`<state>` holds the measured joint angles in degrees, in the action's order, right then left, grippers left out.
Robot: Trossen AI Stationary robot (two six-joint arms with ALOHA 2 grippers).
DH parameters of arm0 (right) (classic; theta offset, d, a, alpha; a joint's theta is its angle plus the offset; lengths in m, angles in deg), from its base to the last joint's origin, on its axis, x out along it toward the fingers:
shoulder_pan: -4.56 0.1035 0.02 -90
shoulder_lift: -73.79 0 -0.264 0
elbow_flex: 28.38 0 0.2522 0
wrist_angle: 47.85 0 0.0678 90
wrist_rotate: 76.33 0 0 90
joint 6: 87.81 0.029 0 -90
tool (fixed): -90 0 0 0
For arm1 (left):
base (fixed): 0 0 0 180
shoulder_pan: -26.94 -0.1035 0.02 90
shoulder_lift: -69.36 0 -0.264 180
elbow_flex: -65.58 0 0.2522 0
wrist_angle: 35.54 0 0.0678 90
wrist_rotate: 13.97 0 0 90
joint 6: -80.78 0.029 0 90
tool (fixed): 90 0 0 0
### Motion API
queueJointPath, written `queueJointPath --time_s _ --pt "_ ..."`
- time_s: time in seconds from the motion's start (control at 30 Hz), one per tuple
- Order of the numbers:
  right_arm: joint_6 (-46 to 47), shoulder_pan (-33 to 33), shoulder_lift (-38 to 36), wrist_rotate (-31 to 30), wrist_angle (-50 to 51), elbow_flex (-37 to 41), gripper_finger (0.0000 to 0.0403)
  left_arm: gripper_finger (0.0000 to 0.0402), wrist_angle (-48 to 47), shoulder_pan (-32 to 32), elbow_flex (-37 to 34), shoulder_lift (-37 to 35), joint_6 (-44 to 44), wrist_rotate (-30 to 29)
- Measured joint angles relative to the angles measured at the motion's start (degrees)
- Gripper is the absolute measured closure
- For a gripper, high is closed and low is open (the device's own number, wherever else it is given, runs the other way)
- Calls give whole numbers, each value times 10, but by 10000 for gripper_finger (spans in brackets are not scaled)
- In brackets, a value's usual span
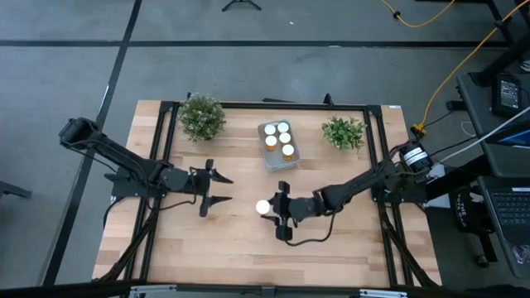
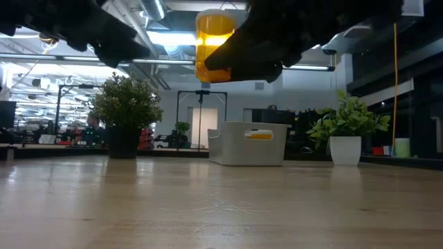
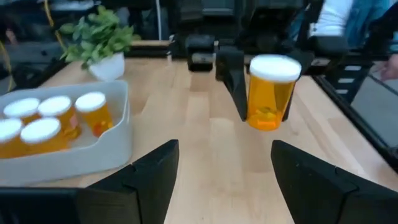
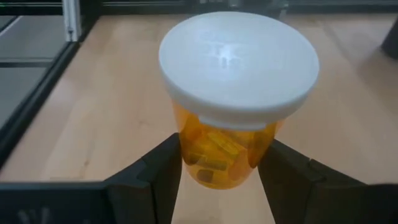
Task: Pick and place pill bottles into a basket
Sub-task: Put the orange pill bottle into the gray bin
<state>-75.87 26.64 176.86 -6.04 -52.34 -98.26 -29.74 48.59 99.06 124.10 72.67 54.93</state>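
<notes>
Gripping a small orange cylindrical pill bottle with a round white cap, the right gripper has its two dark fingers pressed against opposite sides of the orange body just below the cap. The bottle stands upright between them, lifted clear of the light wooden table, and the low view shows it hanging above the tabletop with open air beneath it. From above, the white cap sits at the tip of the right gripper, near the middle of the table and on the side nearer the bottom of the overhead picture. The left gripper hangs a short way off, facing the held bottle with a gap between them, its fingers spread wide and holding nothing. The pale blue-grey translucent rectangular plastic tray rests toward the far edge of the table, well apart from both grippers. Five more orange bottles with white caps stand upright inside it, packed close together. Two green potted plants flank the tray, one on each side.
</notes>
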Motion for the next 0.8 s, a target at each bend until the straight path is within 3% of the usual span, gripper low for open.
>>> queueJointPath --time_s 0.37,0.8 --pt "-78 -71 -48 69 20 -1 214 151 -13 -50 57 67 34 49" --pt "-122 -137 -58 156 18 0 214 151 37 -90 86 113 72 43"
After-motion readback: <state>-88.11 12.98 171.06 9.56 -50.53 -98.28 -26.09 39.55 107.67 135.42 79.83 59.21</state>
